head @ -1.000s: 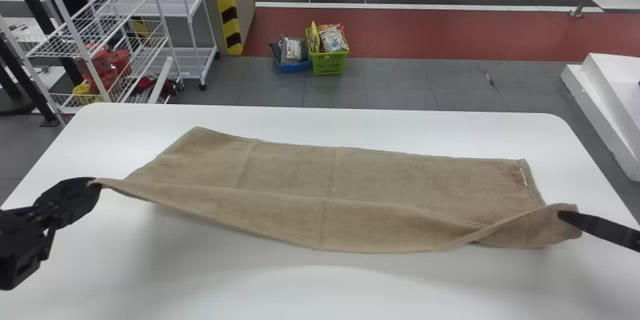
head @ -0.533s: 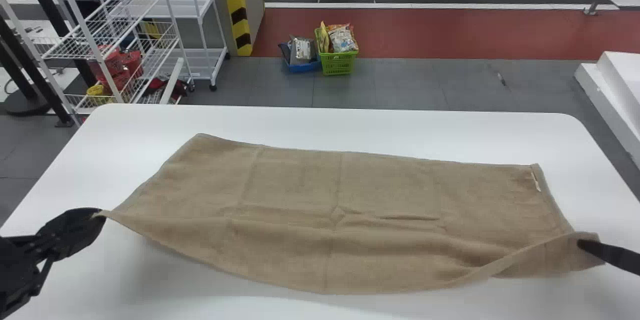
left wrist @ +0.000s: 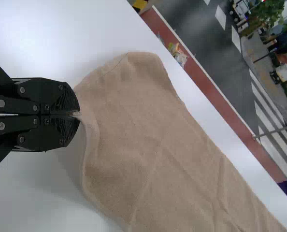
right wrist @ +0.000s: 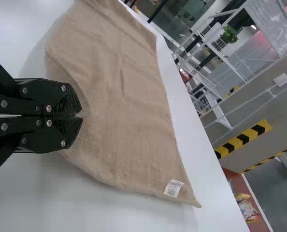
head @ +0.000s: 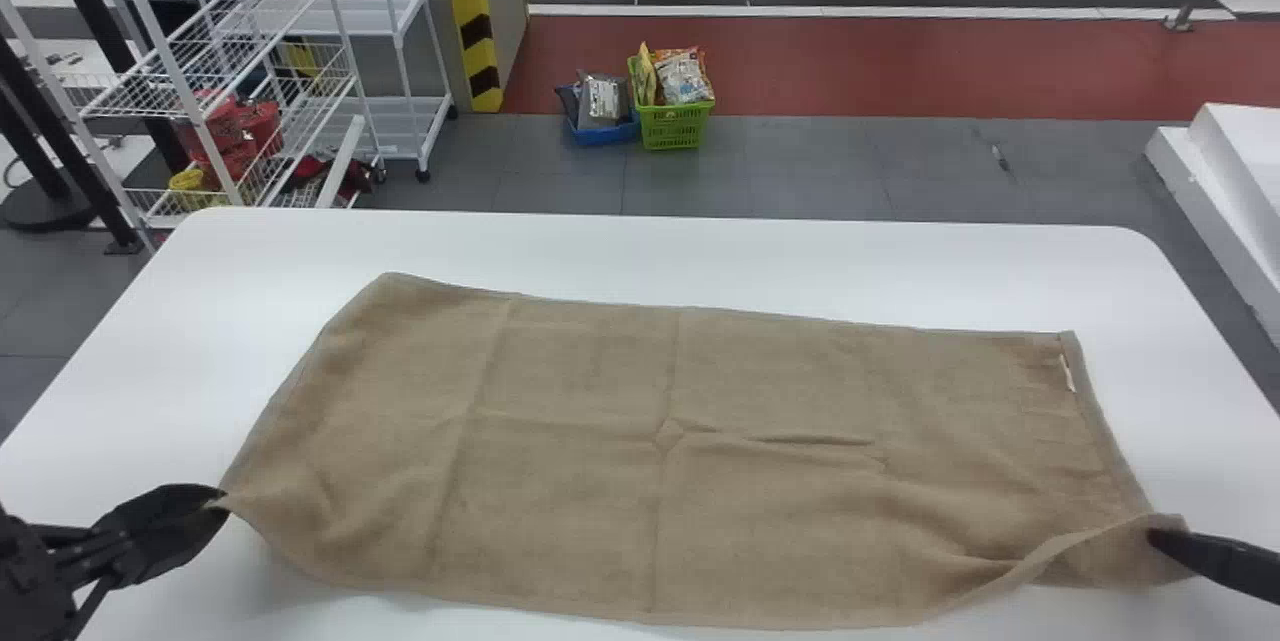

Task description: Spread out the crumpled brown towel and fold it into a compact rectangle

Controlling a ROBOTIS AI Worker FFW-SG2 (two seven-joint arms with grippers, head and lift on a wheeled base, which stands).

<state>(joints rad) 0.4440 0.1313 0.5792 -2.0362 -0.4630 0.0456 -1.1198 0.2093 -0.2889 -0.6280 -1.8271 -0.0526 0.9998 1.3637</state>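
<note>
- You have the brown towel (head: pixel 640 461) opened out into a wide sheet across the white table (head: pixel 700 251), its far edge fairly straight and its near edge bowed towards you.
- Your left gripper (head: pixel 222 499) has its fingers pressed together on the towel's near left corner.
- Your right gripper (head: pixel 1155 536) pinches the near right corner, where a flap of cloth turns over on itself.
- Judging by this, your spreading is well along, perhaps nearly finished; what remains is to lay the near edge down, ease out that twisted corner and the shallow creases around the middle, then do the folding. You have no compact rectangle yet.
- You cannot tell whether the cloth is one layer or already doubled, as its underside is hidden.
- How much of the near edge hangs off the tabletop is hard for you to judge, though shade beneath it suggests some lift.
- The head view's borders cut off both your arms, and the right fingertips partly disappear against the cloth there.
- You can make out a small white label (right wrist: pixel 174 188) near the far right corner, but its print is too small to read.
</note>
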